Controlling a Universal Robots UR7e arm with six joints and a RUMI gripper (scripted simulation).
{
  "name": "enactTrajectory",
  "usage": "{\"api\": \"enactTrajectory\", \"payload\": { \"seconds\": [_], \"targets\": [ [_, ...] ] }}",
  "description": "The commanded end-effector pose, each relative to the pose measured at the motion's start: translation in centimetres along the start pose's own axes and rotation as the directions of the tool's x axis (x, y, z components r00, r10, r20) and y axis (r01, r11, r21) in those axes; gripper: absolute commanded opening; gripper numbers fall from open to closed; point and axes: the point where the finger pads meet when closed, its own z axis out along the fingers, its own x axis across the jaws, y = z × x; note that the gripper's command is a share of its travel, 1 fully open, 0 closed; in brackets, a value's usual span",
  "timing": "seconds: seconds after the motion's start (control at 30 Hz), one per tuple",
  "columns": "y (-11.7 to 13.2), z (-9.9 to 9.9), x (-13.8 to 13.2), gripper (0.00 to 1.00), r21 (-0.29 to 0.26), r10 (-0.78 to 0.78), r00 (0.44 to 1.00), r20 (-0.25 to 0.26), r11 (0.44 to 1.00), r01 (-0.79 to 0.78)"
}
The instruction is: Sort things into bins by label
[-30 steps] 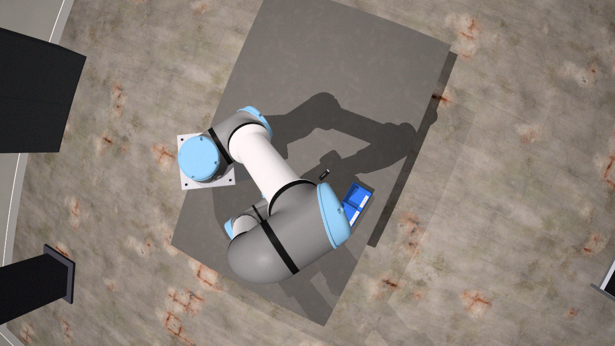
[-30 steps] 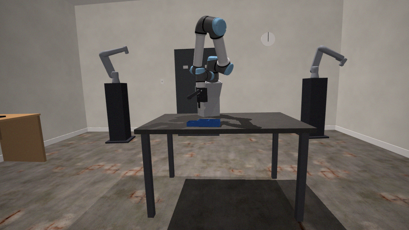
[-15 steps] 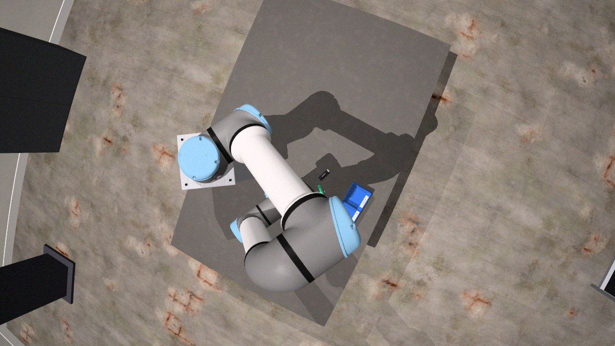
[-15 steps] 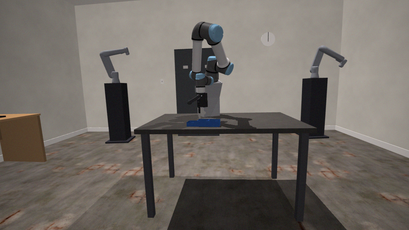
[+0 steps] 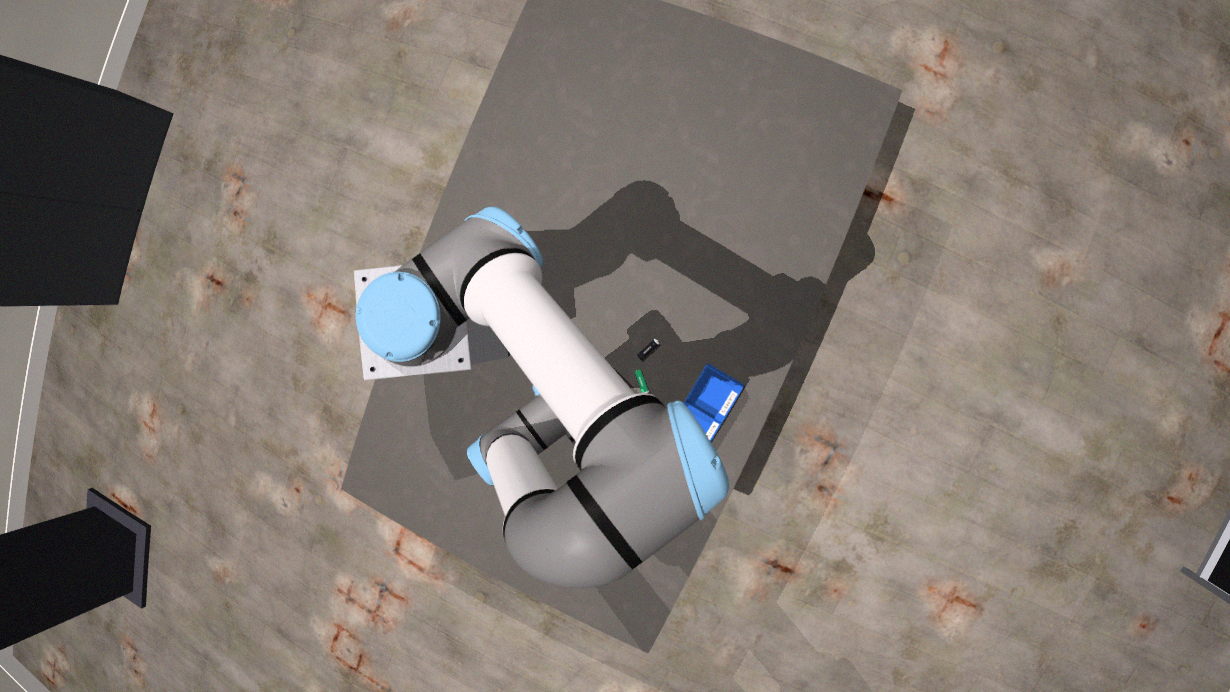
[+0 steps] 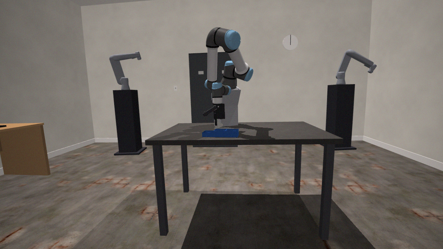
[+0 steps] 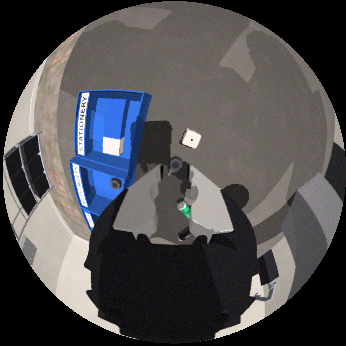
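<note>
The claw's [image 6: 217,127] [image 7: 175,172] fingers stand slightly apart, unclamped, around a dark hexagonal piece [image 7: 175,164]. A white cube [image 7: 191,139] lies nearby. The upright blue bin [image 5: 698,377] [image 6: 227,133] [image 7: 105,161] flanks them near the counter's long edge [image 5: 804,320] [image 6: 266,141] opposite the arm's base; green [image 5: 641,380] [image 7: 185,210] and black [image 5: 648,348] [image 7: 184,234] cylinders lie close.

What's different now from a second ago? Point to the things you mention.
The hand [image 6: 218,127] [image 7: 175,166] has moved down towards the table; the arm's elbow [image 5: 593,516] [image 6: 218,37] dropped too, uncovering the green cylinder [image 5: 641,381] [image 7: 185,209] in the top view. Whether anything was gripped or let go, I can't tell. The blue bins [image 5: 713,392] [image 6: 226,133] [image 7: 114,109] and black cylinder [image 5: 647,349] [image 7: 184,234] stayed put.
</note>
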Motion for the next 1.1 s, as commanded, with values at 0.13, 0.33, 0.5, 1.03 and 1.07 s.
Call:
{"api": "enactTrajectory", "payload": {
  "seconds": [0.13,0.33,0.5,1.03,1.07],
  "targets": [
    [-0.02,0.44,-0.03,0.18,0.001,0.0,1.0,0.001,1.0,0.0],
    [-0.01,0.45,-0.02,0.18,0.001,0.0,1.0,0.001,1.0,0.0],
    [-0.01,0.44,-0.02,0.0,0.001,0.0,1.0,0.001,1.0,0.0],
    [-0.01,0.44,-0.02,0.0,0.001,0.0,1.0,0.001,1.0,0.0],
    [-0.01,0.44,-0.02,0.0,0.001,0.0,1.0,0.001,1.0,0.0]
  ]
}}
